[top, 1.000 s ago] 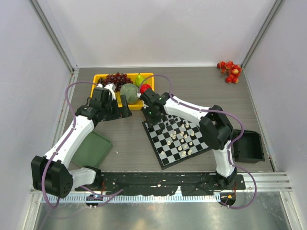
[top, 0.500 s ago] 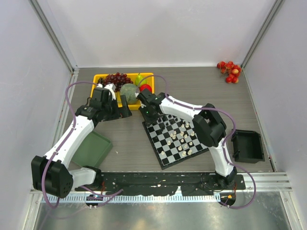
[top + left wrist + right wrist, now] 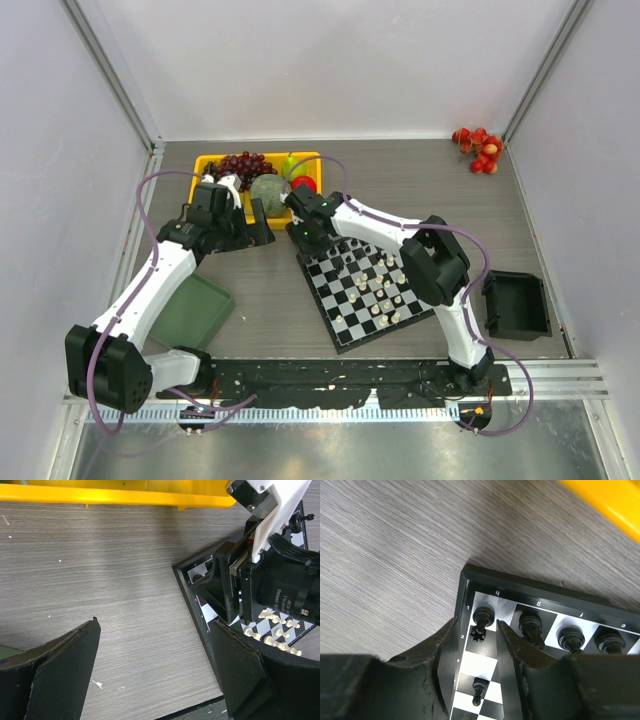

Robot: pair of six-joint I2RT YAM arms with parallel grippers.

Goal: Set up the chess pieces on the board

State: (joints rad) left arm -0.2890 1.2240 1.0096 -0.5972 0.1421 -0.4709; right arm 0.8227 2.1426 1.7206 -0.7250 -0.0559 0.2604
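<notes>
Black plastic by the look of it, the rook (image 3: 480,634) sits between the fingertips of the right gripper (image 3: 481,636), over the corner squares of the board (image 3: 372,288) nearest the yellow tray (image 3: 207,160), with a black pawn (image 3: 483,615) further along the board's edge; whether the fingertips press it or only flank it I cannot tell. Such a piece is likely light, stiff and smooth, prone to tip or twist, so the body below the crown seems the safest hold. The left gripper (image 3: 155,665) hangs spread wide and empty over the bare table (image 3: 115,575) beside that corner.
</notes>
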